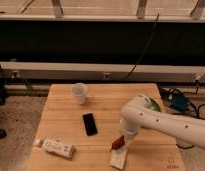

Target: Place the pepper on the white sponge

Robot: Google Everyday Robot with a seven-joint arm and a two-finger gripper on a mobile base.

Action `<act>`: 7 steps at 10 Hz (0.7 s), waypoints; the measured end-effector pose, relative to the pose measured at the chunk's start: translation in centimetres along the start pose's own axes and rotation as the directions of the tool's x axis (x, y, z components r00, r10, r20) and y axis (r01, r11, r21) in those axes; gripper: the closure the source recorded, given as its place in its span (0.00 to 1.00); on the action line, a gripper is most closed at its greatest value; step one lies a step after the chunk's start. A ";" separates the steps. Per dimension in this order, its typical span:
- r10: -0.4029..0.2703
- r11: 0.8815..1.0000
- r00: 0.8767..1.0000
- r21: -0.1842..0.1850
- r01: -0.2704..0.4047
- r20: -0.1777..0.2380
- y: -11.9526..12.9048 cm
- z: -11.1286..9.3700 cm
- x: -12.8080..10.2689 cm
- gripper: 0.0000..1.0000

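Camera view: gripper point(121, 141), pepper point(116, 144) angled diagonally above white sponge point(118, 159).

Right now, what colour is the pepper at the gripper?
Dark red. The pepper sits at the gripper, just above the white sponge; camera view shows it best.

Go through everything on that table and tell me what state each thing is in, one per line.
gripper: lowered at the table's near edge, holding the pepper.
pepper: held just above the white sponge's far end, tilted.
white sponge: lying flat near the table's front edge.
white cup: standing upright, opening up.
black phone: lying flat.
white box: lying on its side near the front left corner.
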 end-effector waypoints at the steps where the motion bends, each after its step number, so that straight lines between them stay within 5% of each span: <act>1: 0.001 1.000 1.000 0.001 -0.001 -0.001 0.0 0.1 0.0 1.00; 3: 0.003 1.000 1.000 0.003 -0.003 -0.001 0.0 0.3 0.0 0.97; 5: 0.006 1.000 1.000 0.004 -0.006 0.000 0.1 0.4 -0.1 0.78; 7: 0.010 1.000 1.000 0.006 -0.010 0.001 0.1 0.5 -0.1 0.75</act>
